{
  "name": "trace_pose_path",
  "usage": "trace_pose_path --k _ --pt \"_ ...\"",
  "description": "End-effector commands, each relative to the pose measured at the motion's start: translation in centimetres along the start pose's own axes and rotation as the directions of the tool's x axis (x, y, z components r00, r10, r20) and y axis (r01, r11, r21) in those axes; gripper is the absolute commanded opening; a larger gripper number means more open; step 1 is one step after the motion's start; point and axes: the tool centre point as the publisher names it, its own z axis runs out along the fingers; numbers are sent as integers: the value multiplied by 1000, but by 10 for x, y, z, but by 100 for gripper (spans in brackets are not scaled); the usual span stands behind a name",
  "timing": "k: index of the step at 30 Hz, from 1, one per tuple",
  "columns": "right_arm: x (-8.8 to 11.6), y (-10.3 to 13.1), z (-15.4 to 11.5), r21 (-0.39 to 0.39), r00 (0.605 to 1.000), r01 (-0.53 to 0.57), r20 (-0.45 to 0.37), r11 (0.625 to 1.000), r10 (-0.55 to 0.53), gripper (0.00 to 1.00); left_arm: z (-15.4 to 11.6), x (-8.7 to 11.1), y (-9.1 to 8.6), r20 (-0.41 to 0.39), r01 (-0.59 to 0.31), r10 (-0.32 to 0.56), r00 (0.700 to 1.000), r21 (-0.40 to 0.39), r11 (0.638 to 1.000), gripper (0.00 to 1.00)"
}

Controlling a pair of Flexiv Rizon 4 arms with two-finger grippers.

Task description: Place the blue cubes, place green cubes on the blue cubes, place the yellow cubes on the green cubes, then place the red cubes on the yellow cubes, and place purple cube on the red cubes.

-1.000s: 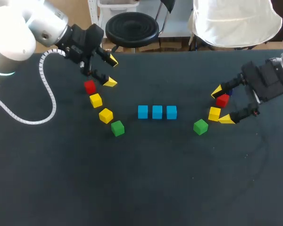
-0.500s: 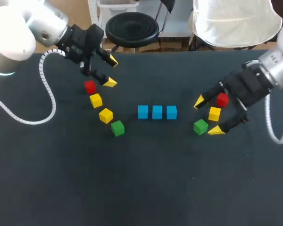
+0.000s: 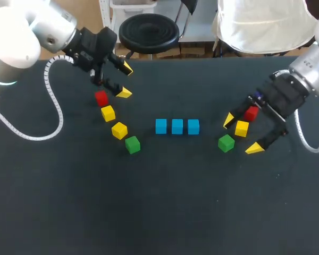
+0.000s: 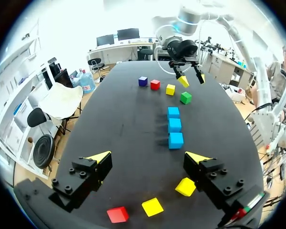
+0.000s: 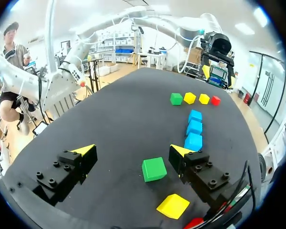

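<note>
a: where do our fingers stand?

b: our left gripper [image 3: 126, 81] hangs over the far left of the dark counter [image 3: 165, 207]. its fingers are wide apart and hold nothing. just on the near side of it lies the left red cube [image 3: 101, 98].

a: and the other arm?

b: our right gripper [image 3: 241, 134] is low over the right-hand cubes, its fingers spread too and touching none of them. in the right wrist view the right green cube [image 5: 154, 169] sits on the counter in the gap between the tips. the right yellow cube [image 5: 173, 206] lies closer in, under the gripper.

a: where are the rest of the cubes?

b: the row of three light blue cubes [image 3: 177, 126] is at the middle of the counter, side by side and nearly touching. on the left, two left yellow cubes [image 3: 108, 113] and then the left green cube [image 3: 132, 144] trail from the left red cube towards the row. on the right, the right red cube [image 3: 250, 112] lies just past the right yellow one. the small purple cube [image 4: 142, 81] ends that line, seen best from the left wrist. every cube rests on the counter, none stacked.
</note>
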Motion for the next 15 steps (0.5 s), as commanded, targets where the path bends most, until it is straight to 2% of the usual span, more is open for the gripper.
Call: trace_pose_path --k 1,8,15 --pt "3 -1 6 20 999 1 -36 1000 0 100 0 1 1 2 -3 3 1000 1 1000 100" --pt "26 -4 20 53 999 -20 -39 998 23 100 0 1 1 2 -3 3 1000 1 1000 100" --pt "32 -11 18 42 1000 15 -27 999 -14 100 0 1 1 2 -3 3 1000 1 1000 100"
